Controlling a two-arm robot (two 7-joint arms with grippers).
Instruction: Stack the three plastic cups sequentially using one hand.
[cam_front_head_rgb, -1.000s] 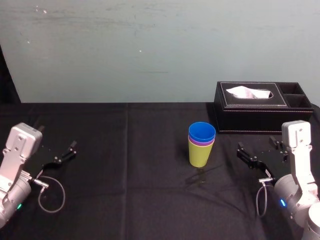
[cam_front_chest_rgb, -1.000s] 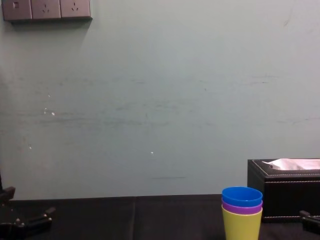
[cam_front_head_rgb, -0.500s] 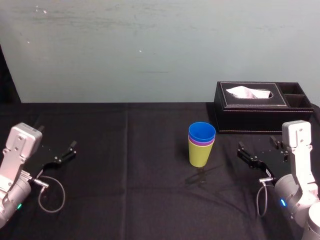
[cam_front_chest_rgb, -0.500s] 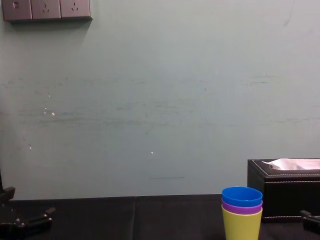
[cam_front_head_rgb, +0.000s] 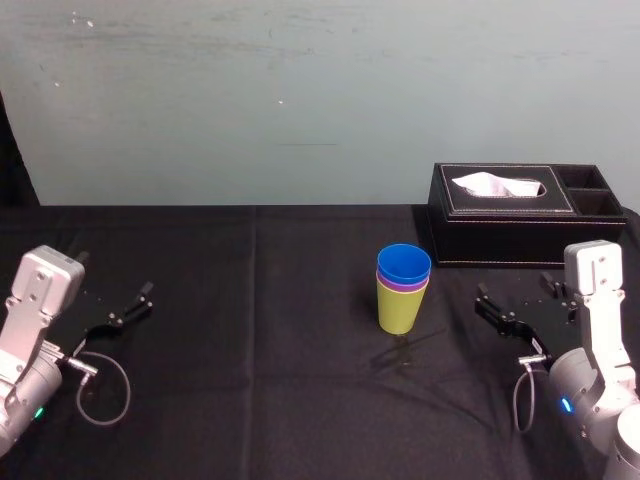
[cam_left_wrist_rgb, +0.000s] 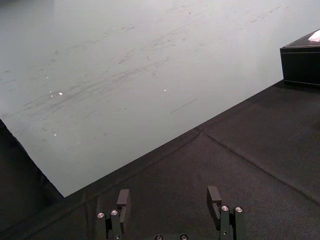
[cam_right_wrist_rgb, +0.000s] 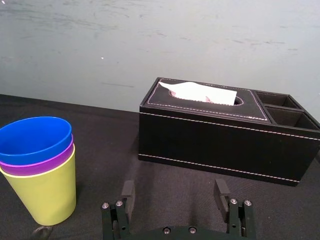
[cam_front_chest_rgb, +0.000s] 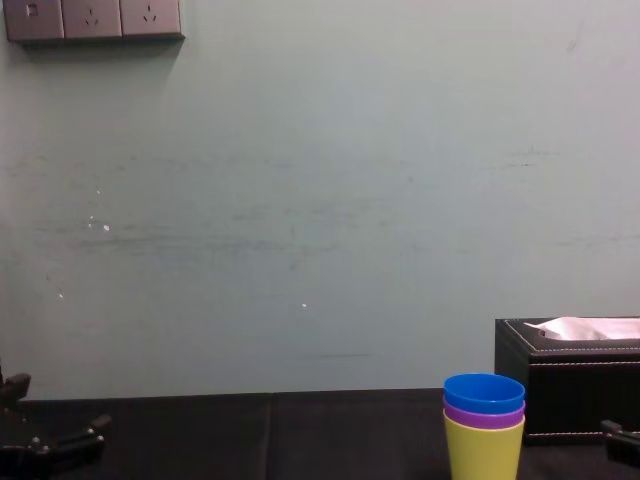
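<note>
A blue plastic tumbler (cam_front_head_rgb: 404, 262) nests in a purple tumbler (cam_front_head_rgb: 402, 285), inside a yellow-green tumbler (cam_front_head_rgb: 401, 308), seemingly fully seated. On either side, left gripper (cam_left_wrist_rgb: 168, 195) and right gripper (cam_right_wrist_rgb: 172, 190) sit released.

The blue cup (cam_right_wrist_rgb: 35, 139), purple cup (cam_right_wrist_rgb: 38, 166) and yellow-green cup (cam_right_wrist_rgb: 47, 195) were smooth plastic with a soft sheen. Matt black cloth, faintly creased, covered the table (cam_front_head_rgb: 250, 340). The tissue box (cam_right_wrist_rgb: 220, 142) looked like grained black leather with pale stitching, its tissue (cam_right_wrist_rgb: 202, 93) soft white paper.
</note>
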